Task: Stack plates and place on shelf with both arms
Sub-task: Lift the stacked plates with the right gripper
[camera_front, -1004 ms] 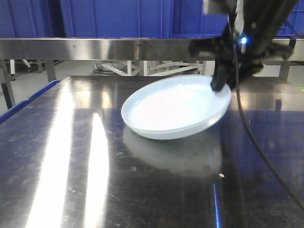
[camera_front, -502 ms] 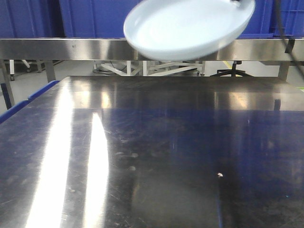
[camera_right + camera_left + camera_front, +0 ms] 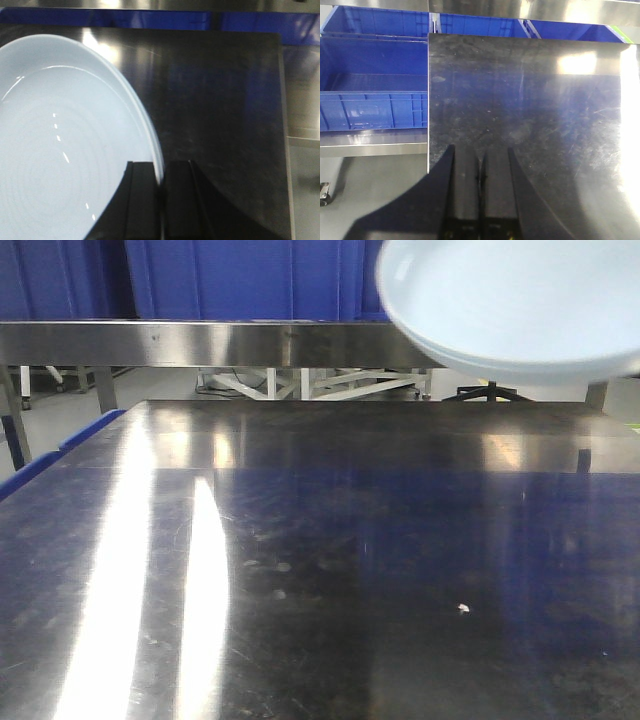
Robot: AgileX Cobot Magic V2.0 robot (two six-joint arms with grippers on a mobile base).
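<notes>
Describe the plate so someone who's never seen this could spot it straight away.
Take the steel table, then look above its far right side, before the blue crates. The plate hangs there in mid-air, rim pinched by the right tool. It is the only pale, round thing in view.

One pale bluish-white round glossy plate (image 3: 60,150) that I can make out, my two black two-fingered arm tips, left end effector (image 3: 480,155) and right end effector (image 3: 161,167), one scuffed stainless-steel tabletop (image 3: 320,570), at least three blue plastic crates (image 3: 370,107).
</notes>
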